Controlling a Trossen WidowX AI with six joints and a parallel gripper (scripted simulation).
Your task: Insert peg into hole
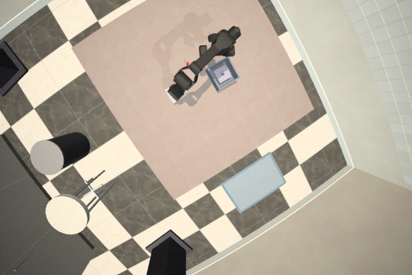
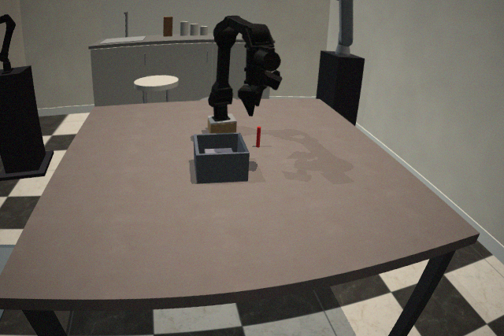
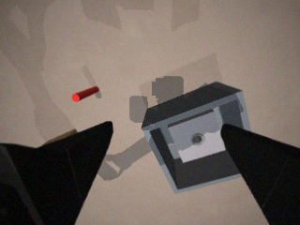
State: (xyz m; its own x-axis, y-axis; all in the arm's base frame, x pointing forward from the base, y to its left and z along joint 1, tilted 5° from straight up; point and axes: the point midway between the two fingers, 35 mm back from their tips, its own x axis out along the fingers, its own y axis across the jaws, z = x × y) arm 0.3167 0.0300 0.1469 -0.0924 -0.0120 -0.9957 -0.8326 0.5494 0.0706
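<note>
Hovering with our gripper [image 3: 164, 141] spread wide and empty, we are judging the upright peg [image 2: 257, 136] light, rigid, smooth; clamping mid-shaft looks safest.

No writing, label, brand, number or sign can be read in any view (the surfaces are all plain). The small red cylindrical peg [image 2: 257, 136], the grey-blue open square box [image 2: 220, 164] and the brown table top [image 2: 162, 218] carry no markings.
</note>
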